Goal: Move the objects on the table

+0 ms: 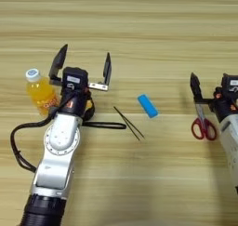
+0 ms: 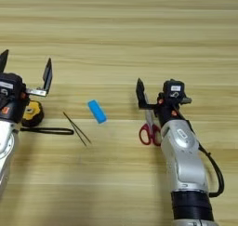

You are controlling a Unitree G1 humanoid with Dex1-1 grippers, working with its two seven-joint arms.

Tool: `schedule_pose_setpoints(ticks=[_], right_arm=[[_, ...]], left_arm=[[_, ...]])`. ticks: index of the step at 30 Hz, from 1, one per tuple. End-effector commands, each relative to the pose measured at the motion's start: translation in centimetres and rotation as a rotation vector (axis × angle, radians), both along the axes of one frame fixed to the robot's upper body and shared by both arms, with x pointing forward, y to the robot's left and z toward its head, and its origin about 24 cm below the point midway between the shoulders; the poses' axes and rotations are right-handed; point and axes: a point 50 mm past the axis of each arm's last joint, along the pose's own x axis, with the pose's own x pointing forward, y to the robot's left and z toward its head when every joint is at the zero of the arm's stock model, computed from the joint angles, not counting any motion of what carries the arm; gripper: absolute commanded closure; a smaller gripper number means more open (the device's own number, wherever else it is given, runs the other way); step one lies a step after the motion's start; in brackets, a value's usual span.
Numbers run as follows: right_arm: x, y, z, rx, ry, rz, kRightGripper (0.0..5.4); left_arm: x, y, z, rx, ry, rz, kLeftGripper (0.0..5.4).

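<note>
On the worktop (image 1: 139,29) we saw the left claw (image 1: 82,66) spread wide, grasping nothing, its arm hiding most of the tape measure (image 2: 31,112); the orange-juice bottle (image 1: 40,93) stood just left. Tweezers (image 1: 128,122) and blue block (image 1: 148,105) lay between the arms. The right claw (image 2: 141,96) covered the scissors' (image 2: 149,129) blades; we could not tell its state.
</note>
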Motion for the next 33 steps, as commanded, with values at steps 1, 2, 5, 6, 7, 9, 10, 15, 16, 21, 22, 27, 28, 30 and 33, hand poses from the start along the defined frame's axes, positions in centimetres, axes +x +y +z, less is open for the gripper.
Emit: schedule_pose_setpoints(ticks=[1, 2, 5, 6, 7, 9, 10, 15, 16, 21, 22, 27, 28, 30, 33], right_arm=[[0.2, 0.2, 0.4, 0.003, -0.017, 0.01, 0.0], [0.2, 0.2, 0.4, 0.003, -0.017, 0.01, 0.0], [0.2, 0.2, 0.4, 0.003, -0.017, 0.01, 0.0], [0.2, 0.2, 0.4, 0.003, -0.017, 0.011, 0.0], [0.2, 0.2, 0.4, 0.004, -0.017, 0.011, 0.0], [0.2, 0.2, 0.4, 0.004, -0.017, 0.011, 0.0], [0.2, 0.3, 0.4, 0.004, -0.017, 0.011, 0.0], [0.2, 0.3, 0.5, 0.004, -0.017, 0.014, 0.0], [0.2, 0.3, 0.4, 0.004, -0.017, 0.014, 0.0], [0.2, 0.3, 0.4, 0.005, -0.017, 0.015, 0.0], [0.2, 0.3, 0.4, 0.005, -0.016, 0.016, 0.0], [0.2, 0.3, 0.4, 0.005, -0.016, 0.017, 0.0], [0.2, 0.4, 0.4, 0.005, -0.016, 0.018, 0.0], [0.2, 0.4, 0.4, 0.005, -0.017, 0.019, 0.0], [0.1, 0.4, 0.4, 0.005, -0.017, 0.02, 0.0]], left_arm=[[0.2, -0.1, -1.2, 0.001, 0.044, 0.012, 0.03], [0.3, -0.1, -1.6, -0.007, 0.063, 0.022, 0.03], [0.4, -0.1, -2.8, -0.005, 0.107, 0.042, 0.03], [0.4, -0.2, -3.1, -0.002, 0.118, 0.045, 0.03], [0.4, -0.2, -3.4, 0.001, 0.126, 0.046, 0.03], [0.4, -0.2, -3.9, 0.007, 0.143, 0.052, 0.03], [0.5, -0.2, -4.1, 0.01, 0.151, 0.053, 0.03], [0.7, 0.0, -5.8, -0.051, 0.24, 0.082, 0.03], [0.7, 0.1, -6.1, -0.061, 0.259, 0.088, 0.03], [0.6, 0.0, -7.0, -0.07, 0.298, 0.105, 0.03], [0.6, 0.0, -7.1, -0.07, 0.301, 0.106, 0.03], [0.7, 0.3, -7.7, -0.106, 0.335, 0.128, 0.03], [0.7, 0.4, -7.8, -0.106, 0.339, 0.133, 0.03], [0.7, 0.5, -8.0, -0.104, 0.344, 0.14, 0.03], [0.8, 0.7, -8.1, -0.098, 0.342, 0.148, 0.03]])
